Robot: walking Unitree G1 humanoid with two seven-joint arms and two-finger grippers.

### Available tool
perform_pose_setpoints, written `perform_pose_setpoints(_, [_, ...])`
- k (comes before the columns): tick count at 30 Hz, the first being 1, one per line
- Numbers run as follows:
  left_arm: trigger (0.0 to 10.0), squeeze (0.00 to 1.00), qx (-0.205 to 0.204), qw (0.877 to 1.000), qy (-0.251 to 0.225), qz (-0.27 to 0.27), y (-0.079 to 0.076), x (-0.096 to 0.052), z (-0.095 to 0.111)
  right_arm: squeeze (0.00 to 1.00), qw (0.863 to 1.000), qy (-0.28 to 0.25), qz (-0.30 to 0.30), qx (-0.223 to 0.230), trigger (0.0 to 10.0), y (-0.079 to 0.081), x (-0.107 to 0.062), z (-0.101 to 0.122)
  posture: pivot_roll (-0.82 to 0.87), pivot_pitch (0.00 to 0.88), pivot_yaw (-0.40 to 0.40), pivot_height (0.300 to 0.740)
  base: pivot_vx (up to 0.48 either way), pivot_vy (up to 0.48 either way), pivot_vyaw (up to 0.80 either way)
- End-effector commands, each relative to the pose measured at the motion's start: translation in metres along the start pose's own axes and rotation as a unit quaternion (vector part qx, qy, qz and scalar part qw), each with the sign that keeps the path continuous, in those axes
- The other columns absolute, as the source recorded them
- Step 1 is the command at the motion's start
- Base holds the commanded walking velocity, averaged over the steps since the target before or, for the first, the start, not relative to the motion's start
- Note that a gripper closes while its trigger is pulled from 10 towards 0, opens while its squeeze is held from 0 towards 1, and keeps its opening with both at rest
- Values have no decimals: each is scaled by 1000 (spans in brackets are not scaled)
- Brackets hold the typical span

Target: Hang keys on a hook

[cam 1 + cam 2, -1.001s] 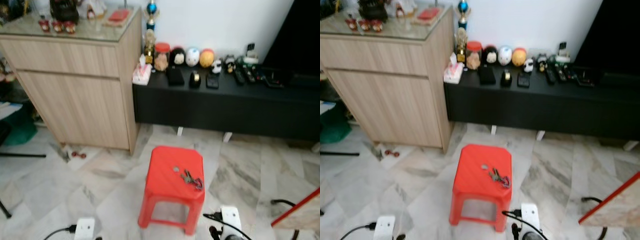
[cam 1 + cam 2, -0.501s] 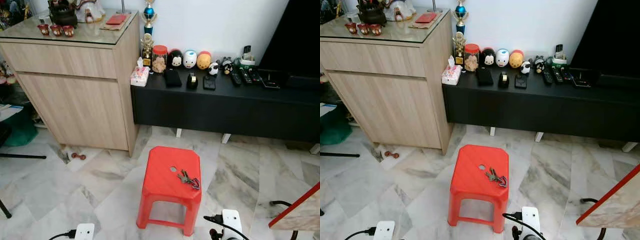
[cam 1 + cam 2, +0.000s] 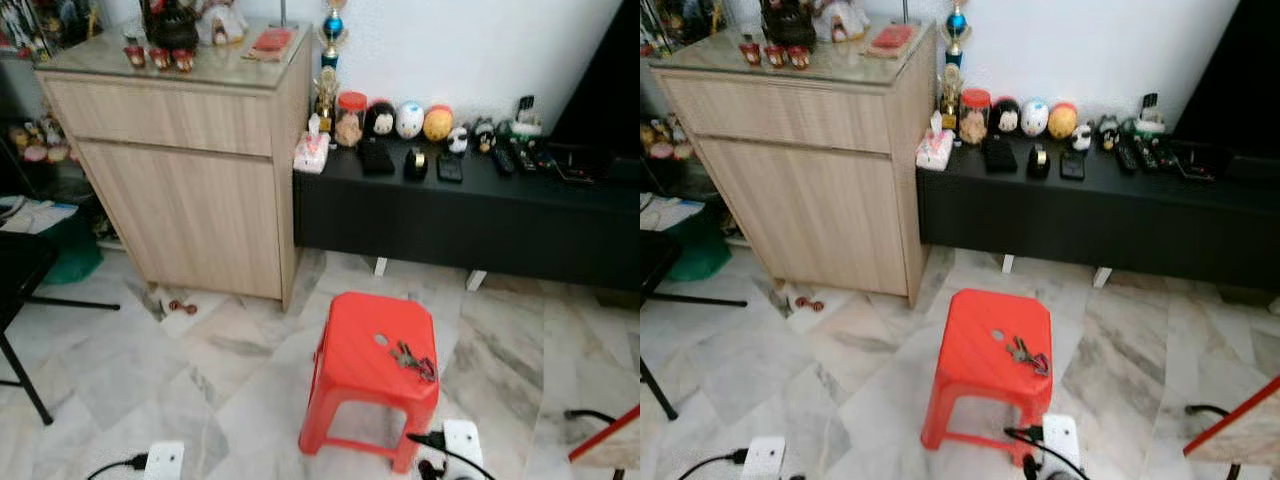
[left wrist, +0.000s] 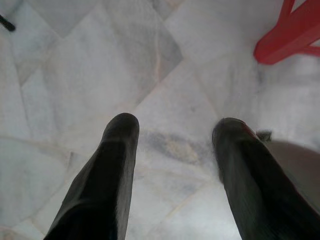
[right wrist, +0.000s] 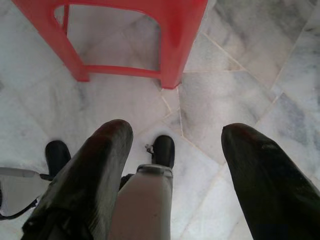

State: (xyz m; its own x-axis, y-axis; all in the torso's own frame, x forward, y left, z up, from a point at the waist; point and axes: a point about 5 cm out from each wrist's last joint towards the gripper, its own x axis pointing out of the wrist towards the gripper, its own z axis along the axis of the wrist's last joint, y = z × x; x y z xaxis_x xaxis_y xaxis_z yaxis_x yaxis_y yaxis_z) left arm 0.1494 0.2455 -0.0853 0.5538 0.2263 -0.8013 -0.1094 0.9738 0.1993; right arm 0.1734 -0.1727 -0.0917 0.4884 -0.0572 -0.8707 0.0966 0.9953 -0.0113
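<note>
Keys (image 3: 413,360) lie on red plastic stool (image 3: 355,372); left gripper (image 4: 175,145) and right gripper (image 5: 172,145) both spread wide, empty, over marble floor (image 3: 200,380)

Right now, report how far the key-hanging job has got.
Done: nothing visible; the bunch of keys lies on the red plastic stool. In hand: nothing; left gripper and right gripper hang open above the marble floor. Left: pick up the keys, find a hook.

L gripper (image 4: 175,135) & R gripper (image 5: 175,140) hang low, fingers apart.
</note>
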Motion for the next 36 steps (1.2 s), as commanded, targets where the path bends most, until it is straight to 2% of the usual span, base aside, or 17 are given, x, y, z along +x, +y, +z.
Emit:
perform_pose_setpoints(1, [10000, 0, 3, 1000, 8, -10, -6, -1, -5, 0, 1000, -9, -5, 3, 10000, -3, 0, 4, -19, 0, -60, 740, 0, 0, 0])
perform_pose_setpoints(11, [10000, 0, 0, 1000, -3, -19, -17, 0, 0, 0, 1000, -9, -4, 3, 10000, -2, 0, 4, -16, 0, -58, 740, 0, 0, 0])
perform_pose_setpoints(36, [10000, 0, 2, 1000, -11, -25, -23, 0, 4, 0, 1000, -18, 0, 15, 10000, -2, 0, 6, -14, 0, -64, 740, 0, 0, 0])
